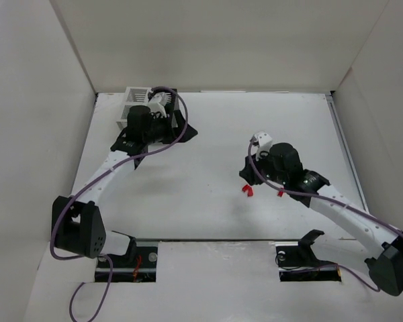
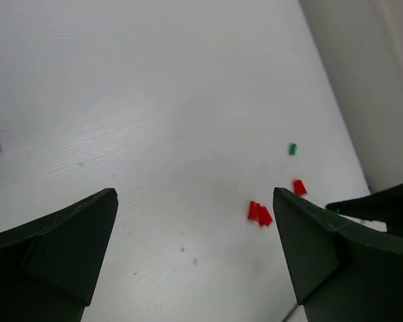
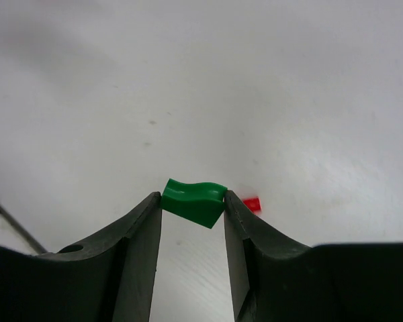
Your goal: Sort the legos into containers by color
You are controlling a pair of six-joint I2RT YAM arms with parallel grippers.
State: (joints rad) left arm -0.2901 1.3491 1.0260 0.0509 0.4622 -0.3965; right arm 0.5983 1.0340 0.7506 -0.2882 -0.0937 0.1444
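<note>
Since your right gripper (image 3: 192, 209) pinches the tiny green plastic lego brick (image 3: 193, 199) by its side faces, treat it as light, stiff and probably slippery; left gripper (image 2: 195, 199) wide open, empty.

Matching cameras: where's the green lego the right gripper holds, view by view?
Right wrist: green lego centre frame, pinched between the jaws.
Left wrist: probably the green speck at far right, below mid-height; unsure.
Top external: not visible, hidden under the right gripper.
Shared landmark: red legos lying beside that gripper.
</note>
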